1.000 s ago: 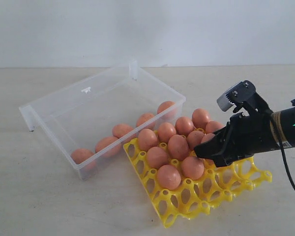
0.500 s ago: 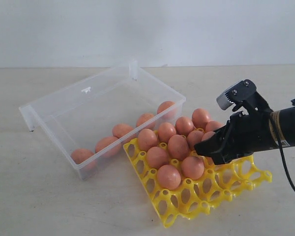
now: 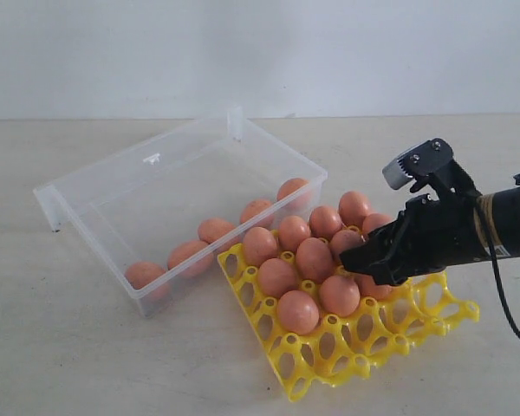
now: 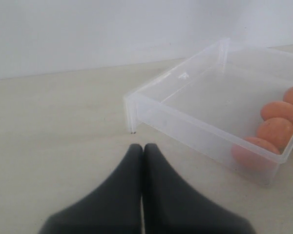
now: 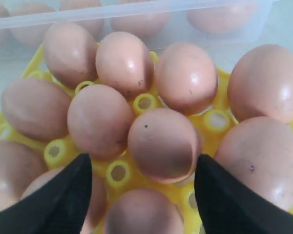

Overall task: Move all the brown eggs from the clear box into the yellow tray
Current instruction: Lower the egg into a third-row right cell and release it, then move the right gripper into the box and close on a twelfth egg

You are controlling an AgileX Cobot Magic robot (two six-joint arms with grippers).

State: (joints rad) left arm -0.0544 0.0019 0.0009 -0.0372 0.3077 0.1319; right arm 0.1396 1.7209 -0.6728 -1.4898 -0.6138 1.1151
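Risk: right gripper (image 3: 357, 260), jaws apart round 1 brown egg (image 5: 161, 144) seated in the yellow tray (image 3: 329, 360), could clip neighbouring eggs (image 5: 100, 119) lifting out; left gripper (image 4: 142, 148) jaws together.

A pale beige table (image 3: 87, 364) fills the lower part of the exterior view. Its surface is matte and smooth, with faint darker smudges and speckles scattered over it, and soft grey shadows lie on it near the middle and toward the right. Behind it stands a plain wall (image 3: 260, 52), whitish-grey and even in tone, with no marks that can be made out. Table and wall meet along a straight, level line across the whole picture. The left wrist view shows the same cream surface running back to the same light wall.
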